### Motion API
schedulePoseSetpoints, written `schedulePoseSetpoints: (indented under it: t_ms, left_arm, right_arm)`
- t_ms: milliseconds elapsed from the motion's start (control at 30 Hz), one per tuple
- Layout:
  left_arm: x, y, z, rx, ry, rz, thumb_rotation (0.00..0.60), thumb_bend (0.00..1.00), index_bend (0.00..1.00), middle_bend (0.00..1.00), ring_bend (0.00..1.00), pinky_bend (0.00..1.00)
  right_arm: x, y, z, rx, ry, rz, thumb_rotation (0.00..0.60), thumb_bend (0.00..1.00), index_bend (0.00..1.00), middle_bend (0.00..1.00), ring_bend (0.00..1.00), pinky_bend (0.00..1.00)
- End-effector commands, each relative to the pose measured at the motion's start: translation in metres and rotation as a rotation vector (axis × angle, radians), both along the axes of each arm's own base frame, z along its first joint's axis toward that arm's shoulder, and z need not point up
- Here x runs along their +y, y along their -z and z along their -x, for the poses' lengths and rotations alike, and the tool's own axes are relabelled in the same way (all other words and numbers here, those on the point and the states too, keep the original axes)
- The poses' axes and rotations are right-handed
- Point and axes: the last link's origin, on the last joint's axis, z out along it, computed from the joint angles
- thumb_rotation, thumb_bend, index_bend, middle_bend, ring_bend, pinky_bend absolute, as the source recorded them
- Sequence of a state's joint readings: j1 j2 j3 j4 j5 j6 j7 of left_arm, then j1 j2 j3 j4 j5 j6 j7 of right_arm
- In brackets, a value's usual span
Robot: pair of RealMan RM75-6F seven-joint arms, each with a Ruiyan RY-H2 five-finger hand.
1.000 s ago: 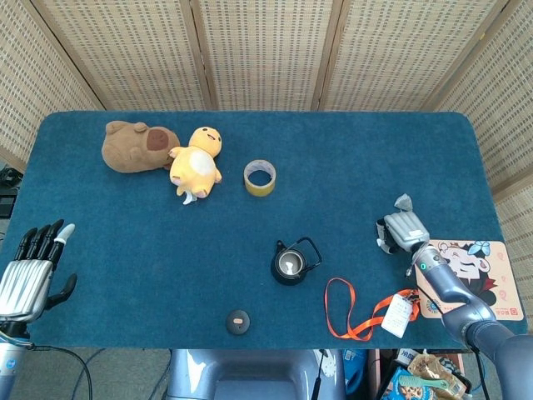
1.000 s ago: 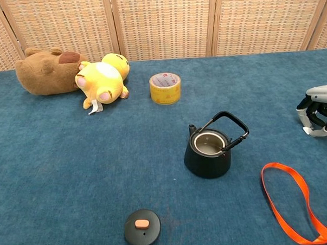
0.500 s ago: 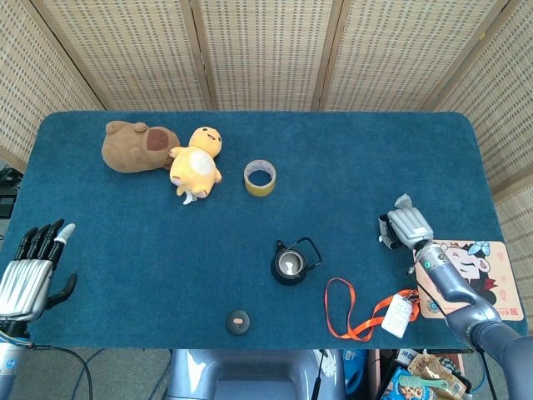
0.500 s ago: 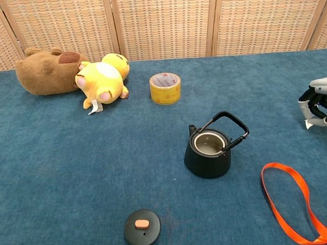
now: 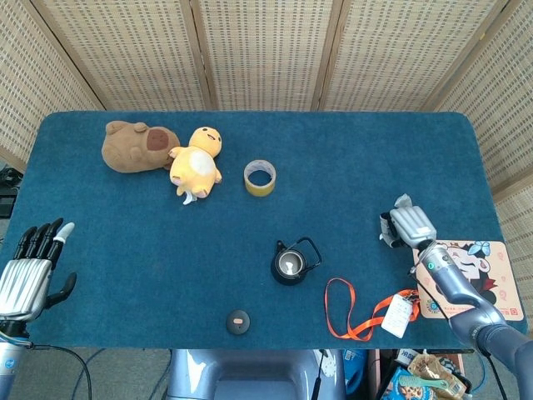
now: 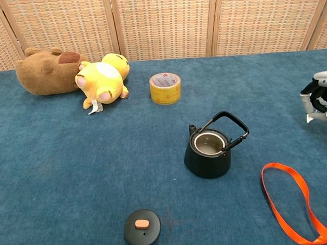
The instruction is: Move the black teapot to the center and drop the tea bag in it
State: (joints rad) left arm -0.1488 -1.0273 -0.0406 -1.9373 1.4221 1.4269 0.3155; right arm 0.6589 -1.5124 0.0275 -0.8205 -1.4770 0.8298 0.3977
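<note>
The black teapot [image 5: 291, 263] [image 6: 209, 152] stands upright near the table's middle, its handle raised and its top uncovered. Its black lid [image 5: 238, 321] [image 6: 142, 227] lies on the cloth nearer the front edge. My right hand [image 5: 405, 225] [image 6: 322, 96] hovers at the right side, well to the right of the pot, fingers curled in. A small pale piece, apparently the tea bag [image 5: 404, 201] [image 6: 310, 117], sticks out of its grip. My left hand [image 5: 30, 269] hangs off the front left corner with fingers spread, holding nothing; the chest view does not show it.
A brown plush [image 5: 133, 147], a yellow plush [image 5: 196, 162] and a yellow tape roll [image 5: 259, 177] sit at the back left and middle. An orange lanyard with a tag [image 5: 360, 317] lies front right, beside a cartoon mat [image 5: 475, 277].
My right hand has lifted slightly, with the pale piece still in it. The teapot, the lid and my left hand have stayed put.
</note>
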Motion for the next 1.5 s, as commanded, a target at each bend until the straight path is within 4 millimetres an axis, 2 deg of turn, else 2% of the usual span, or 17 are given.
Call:
schedulePoseSetpoints:
  t_ms: [33, 200, 800, 1200, 1267, 1500]
  left_arm:
    - [0.000, 0.000, -0.001, -0.002, 0.002, 0.000, 0.600, 0.43, 0.00, 0.00, 0.00, 0.00]
    - [0.000, 0.000, -0.003, 0.000, 0.006, 0.004, 0.600, 0.43, 0.00, 0.00, 0.00, 0.00]
    - [-0.003, 0.000, -0.006, 0.004, 0.004, 0.012, 0.600, 0.43, 0.00, 0.00, 0.00, 0.00]
    - [-0.006, -0.001, -0.006, 0.001, 0.003, 0.016, 0.600, 0.43, 0.00, 0.00, 0.00, 0.00]
    - [-0.007, -0.001, -0.005, -0.001, -0.001, 0.016, 0.600, 0.43, 0.00, 0.00, 0.00, 0.00]
    - [-0.007, -0.001, -0.004, -0.001, -0.005, 0.017, 0.600, 0.43, 0.00, 0.00, 0.00, 0.00]
  right_arm:
    - [0.004, -0.011, -0.007, -0.026, -0.034, 0.021, 0.600, 0.64, 0.65, 0.79, 0.86, 0.93]
    - [0.014, -0.029, -0.027, -0.087, -0.105, 0.046, 0.600, 0.64, 0.65, 0.79, 0.86, 0.93]
    - [0.044, -0.060, -0.079, -0.270, -0.250, 0.044, 0.600, 0.64, 0.66, 0.79, 0.86, 0.93]
    - [0.061, -0.072, -0.110, -0.413, -0.334, -0.012, 0.600, 0.64, 0.67, 0.80, 0.86, 0.93]
    - [0.067, -0.072, -0.122, -0.477, -0.358, -0.051, 0.600, 0.64, 0.67, 0.80, 0.86, 0.93]
    - [0.067, -0.075, -0.137, -0.527, -0.384, -0.084, 0.600, 0.64, 0.67, 0.80, 0.86, 0.93]
